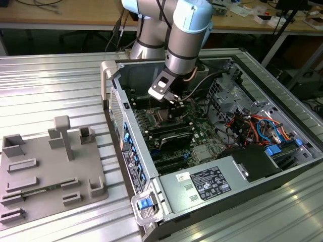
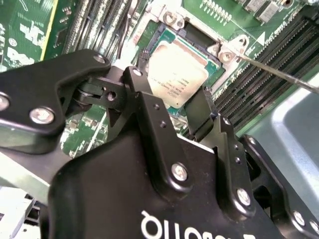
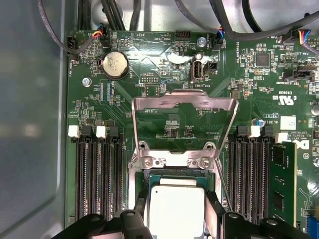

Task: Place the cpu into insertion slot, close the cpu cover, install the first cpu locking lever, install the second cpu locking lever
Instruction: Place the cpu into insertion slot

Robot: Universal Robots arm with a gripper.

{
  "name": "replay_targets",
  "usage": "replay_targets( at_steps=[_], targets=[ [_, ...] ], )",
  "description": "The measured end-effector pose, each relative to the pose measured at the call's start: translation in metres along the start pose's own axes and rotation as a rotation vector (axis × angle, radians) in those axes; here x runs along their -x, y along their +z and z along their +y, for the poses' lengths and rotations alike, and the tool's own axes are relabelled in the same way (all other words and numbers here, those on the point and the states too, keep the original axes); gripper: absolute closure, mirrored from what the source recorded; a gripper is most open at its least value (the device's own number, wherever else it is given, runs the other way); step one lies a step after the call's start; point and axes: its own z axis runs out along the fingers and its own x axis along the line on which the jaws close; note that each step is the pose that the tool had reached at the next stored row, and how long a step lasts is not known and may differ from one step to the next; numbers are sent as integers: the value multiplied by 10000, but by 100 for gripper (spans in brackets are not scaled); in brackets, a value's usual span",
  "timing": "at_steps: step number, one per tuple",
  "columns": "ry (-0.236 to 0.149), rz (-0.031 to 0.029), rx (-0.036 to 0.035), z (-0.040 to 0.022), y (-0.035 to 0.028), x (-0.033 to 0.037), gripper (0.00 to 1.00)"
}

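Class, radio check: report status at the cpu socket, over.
Pincer astride cpu; cpu at insertion slot; cpu cover open, tipped back, clear.

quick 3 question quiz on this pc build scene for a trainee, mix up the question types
1. True or false: the cpu cover is shut over the cpu.
2. The gripper is nearest to: A the cpu; B the coin battery; C the power supply box.
3. Fill in: the circuit board around the insertion slot is ___ in colour.
Key: 1 false, the cover stands open; 2 A; 3 green.
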Motion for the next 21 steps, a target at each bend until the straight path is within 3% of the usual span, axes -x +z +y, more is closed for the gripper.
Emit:
replay_targets(
  at_steps=[21],
  targets=[
    [-374, 6, 16, 6, 22, -1, 46]
  ],
)
